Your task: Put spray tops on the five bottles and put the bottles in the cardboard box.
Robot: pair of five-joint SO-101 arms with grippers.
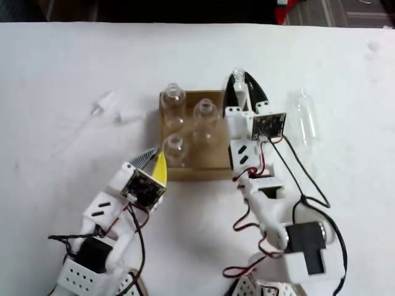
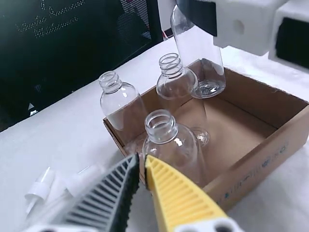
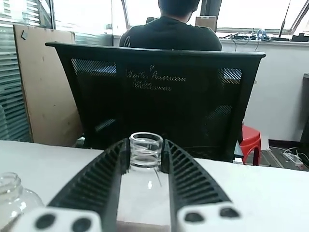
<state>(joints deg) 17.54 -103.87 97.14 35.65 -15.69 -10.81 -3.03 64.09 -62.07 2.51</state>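
- cardboard box [image 1: 191, 172] x1
- bottle [image 1: 207, 116] x5, clear, none capped: 3 in the box, 1 gripped, 1 lying on the table [image 1: 62, 61]
- spray top [image 1: 108, 102] x2, white
- arms x2, one gripper each: left gripper [image 1: 158, 152], right gripper [image 1: 242, 77]

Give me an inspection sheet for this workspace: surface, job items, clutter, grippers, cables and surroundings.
Surface: white table.
Job's things: cardboard box holds three uncapped bottles. A fourth bottle is gripped at the box's far right corner. A fifth bottle lies on its side to the right of the box. Spray tops lie loose to the left of the box.
Clutter: nothing seen.
Grippers: left gripper shut and empty by the box's near left corner. Right gripper shut on the fourth bottle's neck.
Cables: red and black wires run along both arms.
Surroundings: black mesh chair and red stool behind the table.
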